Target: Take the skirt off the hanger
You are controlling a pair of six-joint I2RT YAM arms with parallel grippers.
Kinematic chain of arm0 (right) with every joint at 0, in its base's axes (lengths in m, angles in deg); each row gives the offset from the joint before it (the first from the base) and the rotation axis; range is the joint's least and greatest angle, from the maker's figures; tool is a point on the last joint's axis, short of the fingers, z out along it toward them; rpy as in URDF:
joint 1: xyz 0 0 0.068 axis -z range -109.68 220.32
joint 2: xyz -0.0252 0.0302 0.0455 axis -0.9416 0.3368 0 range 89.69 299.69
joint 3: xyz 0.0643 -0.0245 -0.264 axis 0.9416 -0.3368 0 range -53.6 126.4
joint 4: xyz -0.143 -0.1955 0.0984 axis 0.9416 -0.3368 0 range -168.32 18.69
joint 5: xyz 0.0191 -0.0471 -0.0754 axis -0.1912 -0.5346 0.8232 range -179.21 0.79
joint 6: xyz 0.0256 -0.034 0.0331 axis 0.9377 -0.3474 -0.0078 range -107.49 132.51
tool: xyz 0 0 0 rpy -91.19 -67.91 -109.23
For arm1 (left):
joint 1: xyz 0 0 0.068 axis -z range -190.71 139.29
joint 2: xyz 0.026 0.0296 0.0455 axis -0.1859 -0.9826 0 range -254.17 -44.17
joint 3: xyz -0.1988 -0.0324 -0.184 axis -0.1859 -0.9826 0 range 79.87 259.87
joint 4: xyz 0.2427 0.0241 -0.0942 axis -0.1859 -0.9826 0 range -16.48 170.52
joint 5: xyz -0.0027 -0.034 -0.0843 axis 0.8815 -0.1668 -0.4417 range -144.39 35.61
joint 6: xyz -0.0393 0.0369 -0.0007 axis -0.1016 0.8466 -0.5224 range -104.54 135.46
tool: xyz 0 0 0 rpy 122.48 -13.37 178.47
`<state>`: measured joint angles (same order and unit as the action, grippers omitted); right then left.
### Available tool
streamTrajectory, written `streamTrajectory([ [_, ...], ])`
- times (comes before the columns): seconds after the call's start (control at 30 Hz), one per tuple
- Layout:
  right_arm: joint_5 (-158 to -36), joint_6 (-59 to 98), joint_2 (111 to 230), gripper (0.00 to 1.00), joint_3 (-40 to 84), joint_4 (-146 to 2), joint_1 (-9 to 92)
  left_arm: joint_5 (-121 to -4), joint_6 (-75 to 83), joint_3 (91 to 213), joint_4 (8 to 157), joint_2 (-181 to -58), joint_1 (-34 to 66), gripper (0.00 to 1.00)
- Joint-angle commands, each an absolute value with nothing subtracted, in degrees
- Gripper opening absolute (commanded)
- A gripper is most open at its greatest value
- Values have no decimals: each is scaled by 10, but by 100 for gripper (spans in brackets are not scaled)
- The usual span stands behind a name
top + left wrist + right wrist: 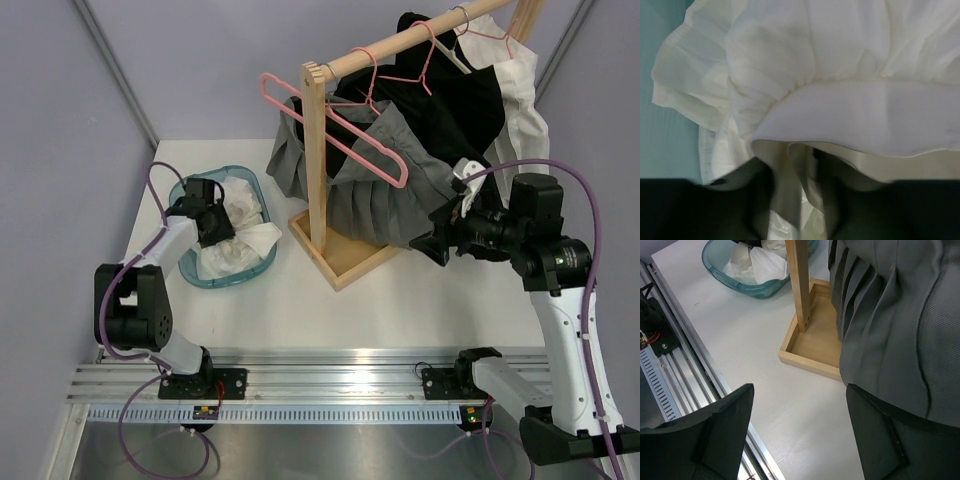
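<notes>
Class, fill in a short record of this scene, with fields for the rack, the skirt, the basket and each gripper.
rack: wooden rack standing on the table, garments hanging from it
skirt: grey pleated skirt hanging on the rack, next to the right gripper
basket: blue basket holding white cloth
left gripper: at the white cloth, partly open
right gripper: open, holding nothing

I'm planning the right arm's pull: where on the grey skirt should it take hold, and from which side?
Probably the lower hem of the grey skirt, approached from the robot's right. The hem hangs free there and its pleats offer a thin folded edge to pinch. The right gripper sits beside it with jaws open, clear of the wooden post.
</notes>
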<state>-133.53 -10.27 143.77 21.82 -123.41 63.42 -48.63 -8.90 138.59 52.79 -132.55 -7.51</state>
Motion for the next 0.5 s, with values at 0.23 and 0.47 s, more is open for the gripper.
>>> streamTrajectory([
  [0.23, -1309, -124, 1485, 82, 359, -1317, 651, -564, -91, 1409, 558, -1192, -90, 74],
  [0.47, -1321, -120, 1545, 81, 463, -1326, 661, -613, -41, 1403, 573, -1070, -90, 91],
])
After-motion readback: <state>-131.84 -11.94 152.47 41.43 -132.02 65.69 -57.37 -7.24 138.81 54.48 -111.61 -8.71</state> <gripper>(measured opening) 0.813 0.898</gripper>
